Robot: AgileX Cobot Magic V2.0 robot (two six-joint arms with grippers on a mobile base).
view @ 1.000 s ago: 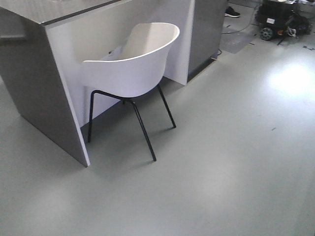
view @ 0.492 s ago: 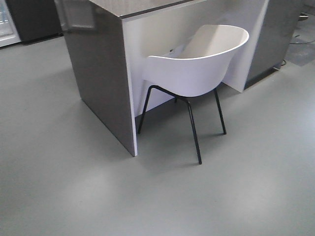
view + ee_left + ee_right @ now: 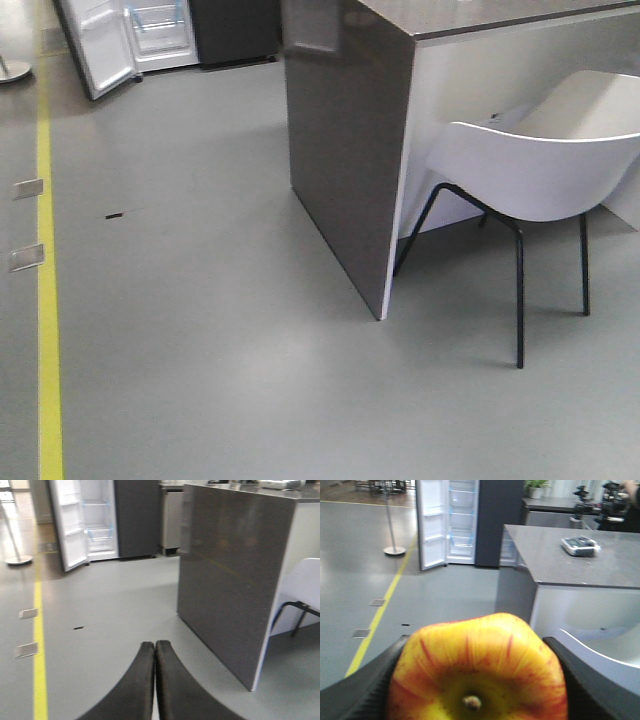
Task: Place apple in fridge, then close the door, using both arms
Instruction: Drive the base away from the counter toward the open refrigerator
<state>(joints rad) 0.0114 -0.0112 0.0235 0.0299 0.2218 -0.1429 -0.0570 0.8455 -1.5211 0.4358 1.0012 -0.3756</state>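
Note:
My right gripper (image 3: 477,680) is shut on the apple (image 3: 477,667), red and yellow, stem end toward the camera, filling the bottom of the right wrist view. My left gripper (image 3: 154,647) is shut and empty, held above the floor. The fridge (image 3: 492,520) stands far ahead, dark grey with a white interior and blue-edged shelves. Its door (image 3: 431,525) hangs open to the left. The fridge also shows in the left wrist view (image 3: 135,520) and at the top of the front view (image 3: 235,30), with the open door (image 3: 100,45) beside it.
A grey counter (image 3: 345,150) with a speckled top stands at right, a white chair (image 3: 545,170) tucked under it. A yellow floor line (image 3: 45,300) runs along the left. A stanchion base (image 3: 395,550) stands left of the fridge. A small device (image 3: 579,545) lies on the counter.
The front view has swung left: the counter and chair slid to the right, and the open fridge and yellow line came into view at the upper left.

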